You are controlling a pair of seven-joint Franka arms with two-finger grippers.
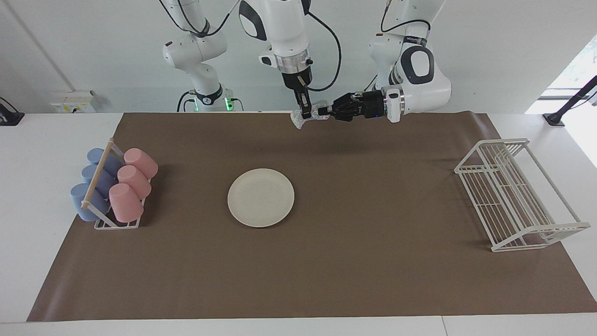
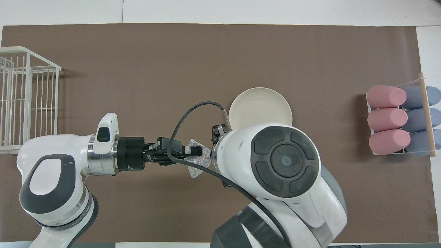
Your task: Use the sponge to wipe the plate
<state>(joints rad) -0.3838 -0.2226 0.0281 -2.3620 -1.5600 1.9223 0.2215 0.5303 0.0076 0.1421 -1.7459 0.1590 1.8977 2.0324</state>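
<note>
The sponge [image 1: 301,119], a silvery speckled wad, hangs in the air over the mat near its middle, held from two sides. My right gripper [image 1: 305,112] points straight down and is shut on it. My left gripper [image 1: 325,112] reaches in level from the left arm's end, its fingertips still pinched on the sponge's other end. In the overhead view the sponge [image 2: 197,164] shows at the left gripper [image 2: 199,151] tips, while the right arm's own body hides the right gripper. The cream-white plate [image 1: 260,197] lies bare on the mat's middle, its near part covered in the overhead view [image 2: 260,105].
A rack of pink and blue cups [image 1: 112,186] stands at the right arm's end of the mat. A white wire dish rack [image 1: 513,196] stands at the left arm's end. Brown mat [image 1: 373,261] covers the table.
</note>
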